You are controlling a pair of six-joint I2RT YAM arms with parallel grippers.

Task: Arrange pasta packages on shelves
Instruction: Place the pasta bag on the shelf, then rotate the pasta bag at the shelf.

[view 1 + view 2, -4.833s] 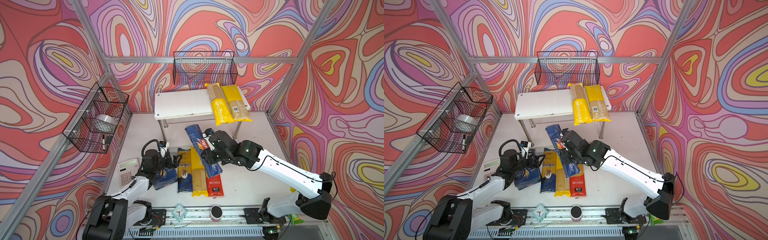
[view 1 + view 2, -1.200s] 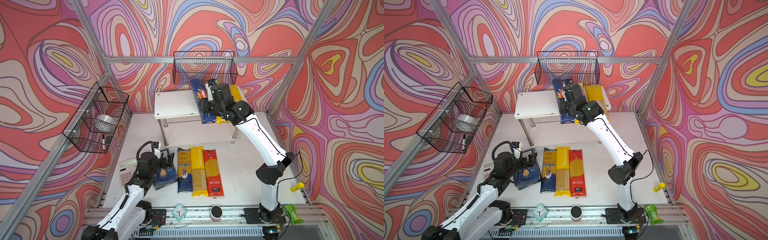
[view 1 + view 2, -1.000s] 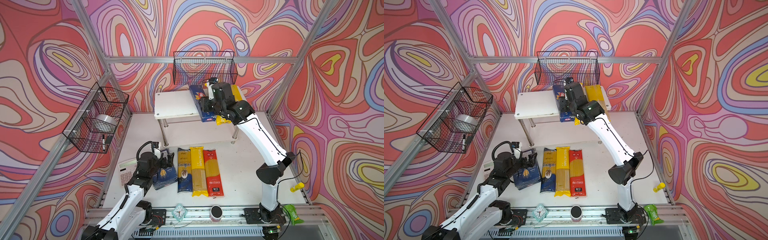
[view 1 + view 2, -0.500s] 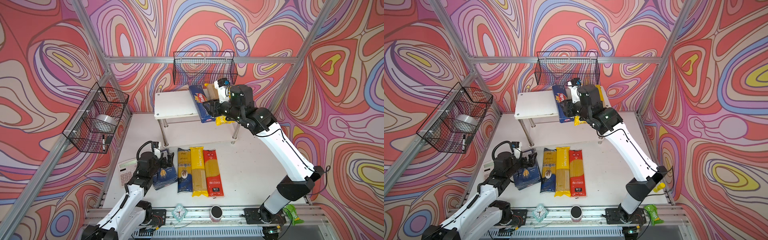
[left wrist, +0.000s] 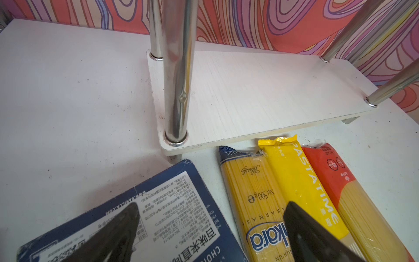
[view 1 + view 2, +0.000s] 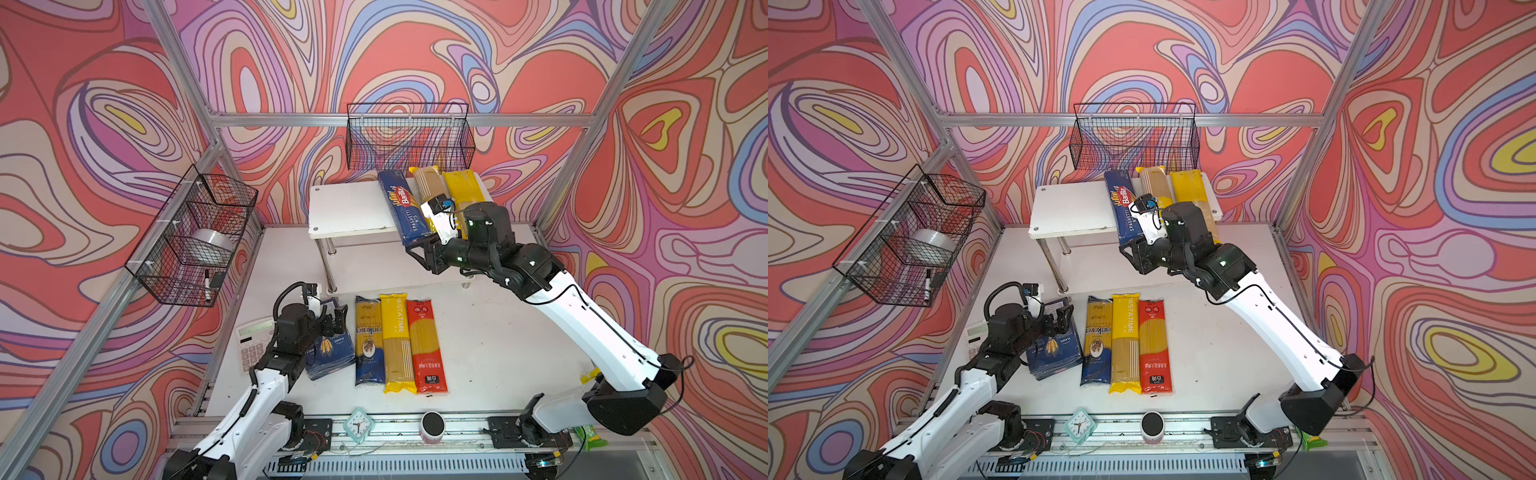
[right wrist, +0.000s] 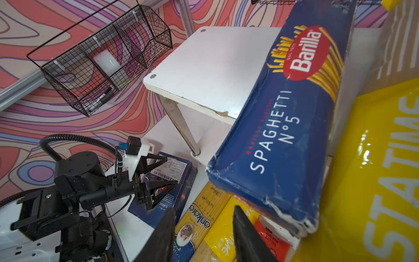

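**Currently: three packs on the rack, four on the table**

Seven pasta packages show in all. Three lie side by side on the upper board of the shelves (image 6: 349, 208), a white rack with two boards on chrome legs: a narrow blue Barilla box (image 6: 403, 208), a tan-and-yellow pack (image 6: 428, 185) next to it, and a yellow pack (image 6: 461, 189) at the end of the row. The Barilla box's near end juts past the board's front edge.

The other four lie on the table (image 6: 498, 332) in front of the lower board (image 5: 249, 95): a wider Barilla box (image 6: 332, 357), a dark-blue bag (image 6: 368, 345), a yellow PASTATIME bag (image 6: 397, 345) and a red bag (image 6: 424, 345). The three bags lie in a tight, parallel row; the box sits slightly askew beside them.

Two grippers are in view. The right gripper (image 6: 419, 249) hangs just in front of the narrow box's overhanging end, its two fingers a little apart with nothing between them. The left gripper (image 6: 332, 320) is above the far end of the wider box, jaws spread wide and empty, one finger over the box and one over the dark-blue bag.

Two black wire baskets hang on the walls, one behind the rack (image 6: 409, 137) and one to the side (image 6: 195, 237).
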